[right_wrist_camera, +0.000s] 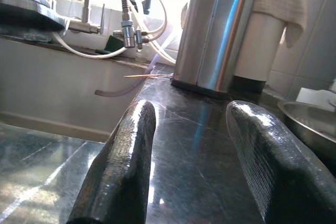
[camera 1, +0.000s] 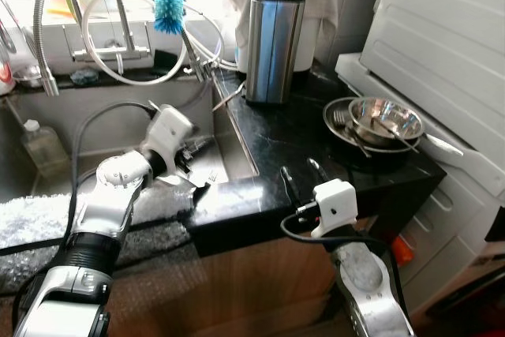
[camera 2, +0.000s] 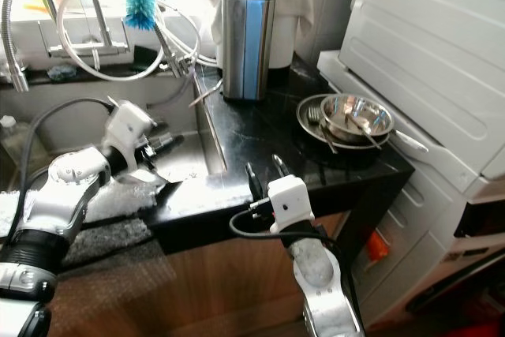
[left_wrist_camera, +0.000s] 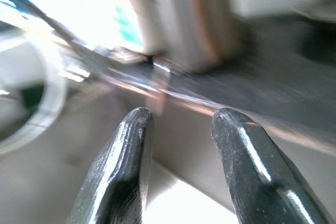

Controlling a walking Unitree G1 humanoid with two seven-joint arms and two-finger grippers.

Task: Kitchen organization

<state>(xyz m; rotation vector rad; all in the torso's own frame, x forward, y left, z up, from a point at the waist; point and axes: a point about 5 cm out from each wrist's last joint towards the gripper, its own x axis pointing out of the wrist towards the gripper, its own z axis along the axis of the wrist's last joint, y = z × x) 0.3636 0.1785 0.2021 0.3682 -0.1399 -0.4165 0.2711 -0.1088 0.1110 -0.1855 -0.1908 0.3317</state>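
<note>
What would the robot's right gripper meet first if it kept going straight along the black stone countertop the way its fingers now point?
Most likely the tall brushed-steel knife block at the back of the black countertop. The right gripper, fingers open, points toward it over bare stone, though depth is hard to judge.

Steel bowl (camera 1: 387, 118) with utensils sits in pan (camera 1: 335, 120) on black counter (camera 1: 292, 144).

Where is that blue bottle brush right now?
In the left eye view the blue bottle brush stands up at the back of the sink, among the white hoses, left of the steel knife block on the black counter.
</note>
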